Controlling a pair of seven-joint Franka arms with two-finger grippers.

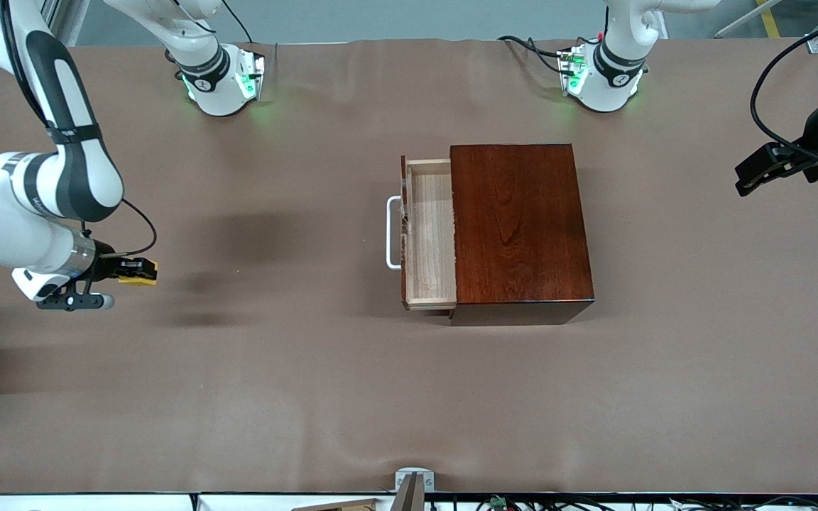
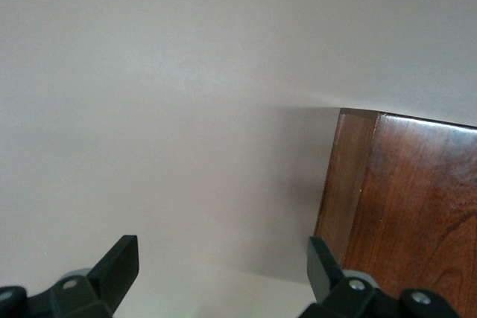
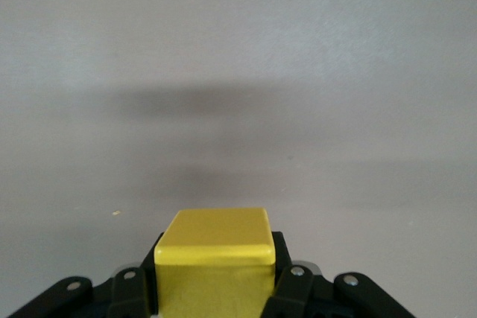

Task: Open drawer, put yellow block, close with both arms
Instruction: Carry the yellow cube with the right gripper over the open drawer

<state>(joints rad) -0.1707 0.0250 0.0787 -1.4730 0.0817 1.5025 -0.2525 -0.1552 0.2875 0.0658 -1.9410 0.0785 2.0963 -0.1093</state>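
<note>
A: Drawer status?

B: The drawer [image 1: 429,238] is seen pulled out of the dark mahogany box [image 1: 519,227], toward the right arm's end of the table [image 1: 309,390]. Pale wood tray is exposed, nothing visible inside. White bar handle [image 1: 392,233] is at its front.

A: Yellow block?

B: The yellow block [image 1: 140,272] is held off the table, pinched in the right gripper [image 1: 132,270], over bare tabletop near the right arm's end, well apart from the drawer. In the right wrist view the block [image 3: 215,258] is clamped between the two black fingers [image 3: 287,284], top face level, a shadow cast on the table under it.

A: Right gripper state, then?

B: Closed onto the block, approx. block-width gap.

A: Left side?

B: The left gripper [image 1: 764,169] is parked in the air at the left arm's end of the table, well apart from the box; the arm waits. In the left wrist view the left gripper [image 2: 223,269] is shown w/ fingers [image 2: 119,266] spread wide, nothing between them. A corner of the box [image 2: 402,206] is seen near one fingertip, not touched.

A: Box itself?

B: Resting flat on the table, mid-table, glossy top.
</note>
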